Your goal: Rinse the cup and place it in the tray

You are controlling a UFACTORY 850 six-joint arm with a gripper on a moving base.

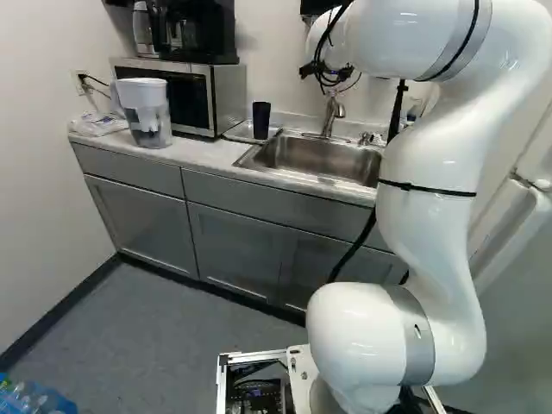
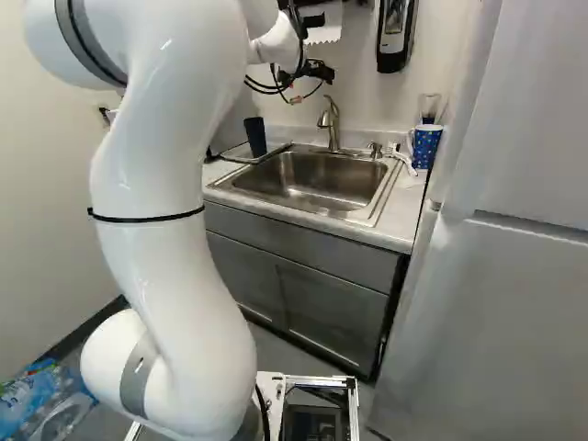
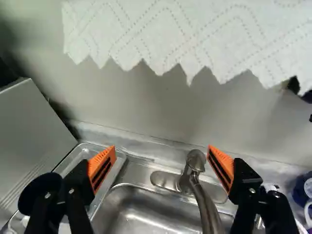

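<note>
So in the left base view my gripper (image 1: 327,71) is up above the sink (image 1: 315,158), and the dark cup (image 1: 261,120) is down below my jaws, off toward the microwave (image 1: 191,97). It's upright in the metal tray (image 1: 239,131), with the water pitcher (image 1: 146,112) farther out from me on that same side. Right base view: same cup in the tray, lower than my jaws, and the tap (image 2: 331,123) sits beneath them. On the opposite side of me from the dark cup there's a blue dotted cup (image 2: 425,145) on the counter (image 2: 401,206). Wrist view is the good one: my jaws are wide apart with nothing clamped, orange pads (image 3: 102,168) facing each other. The tap shows between and ahead of them, and past that the paper towel (image 3: 170,34) hangs in front of the wall. Dark cup's mouth shows just outside the finger on the microwave side.
</note>
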